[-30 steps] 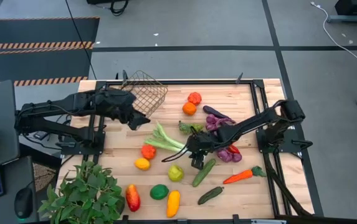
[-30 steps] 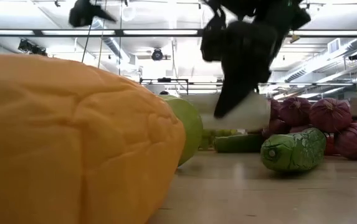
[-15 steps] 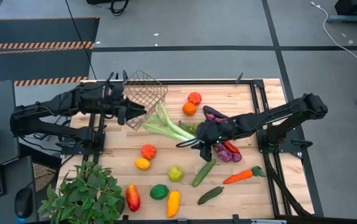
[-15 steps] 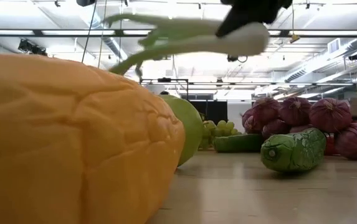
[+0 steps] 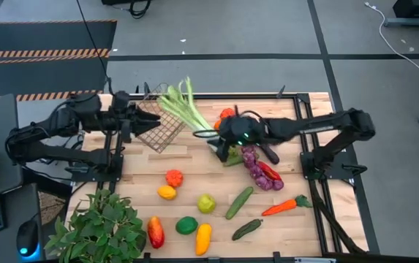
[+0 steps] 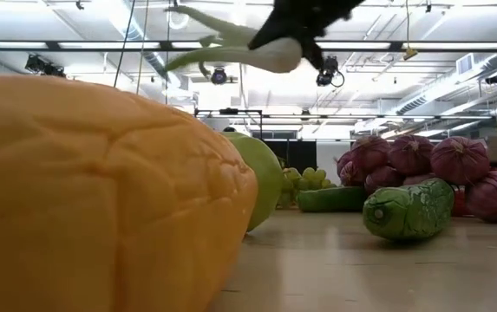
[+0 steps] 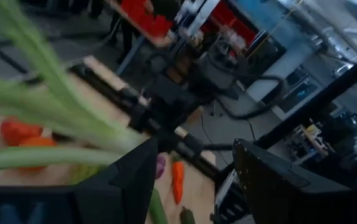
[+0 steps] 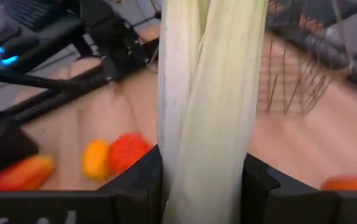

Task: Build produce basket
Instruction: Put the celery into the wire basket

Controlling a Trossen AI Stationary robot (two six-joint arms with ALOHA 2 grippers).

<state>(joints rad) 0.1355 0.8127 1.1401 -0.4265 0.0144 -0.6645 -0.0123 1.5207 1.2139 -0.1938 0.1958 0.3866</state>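
Note:
The dark wire basket (image 5: 161,120) stands upright at the table's far left, its mouth up; it also shows in the right wrist view (image 8: 303,68). My left gripper (image 5: 137,120) is at the basket's left side, part open. My right gripper (image 5: 222,142) is shut on the pale green celery (image 5: 187,109), lifted above the table. The celery's leafy end reaches over the basket's far rim. The low view shows the celery (image 6: 239,54) high above the table. The rest of the produce lies on the table. My left gripper holds nothing, coming level from the table's left. The basket sits flat on the table. My right gripper pinches the celery's pale stalk (image 8: 203,143) near its base end between its two fingers (image 8: 147,183). It comes from the table's right. The celery runs on forward past the fingertips toward the basket and is lifted clear of the table.
Purple onions (image 5: 257,166), two cucumbers (image 5: 238,202), a carrot (image 5: 286,206) and red and orange pieces (image 5: 226,117) lie right of centre. Yellow, green and red pieces (image 5: 186,225) lie near the front. A leafy plant (image 5: 103,226) stands at the front left corner.
My right gripper has risen and gone toward the table's far left with the celery, which is lifted clear and has turned its leafy end toward the basket. My left gripper has drawn back toward the left edge and left the basket where it was.

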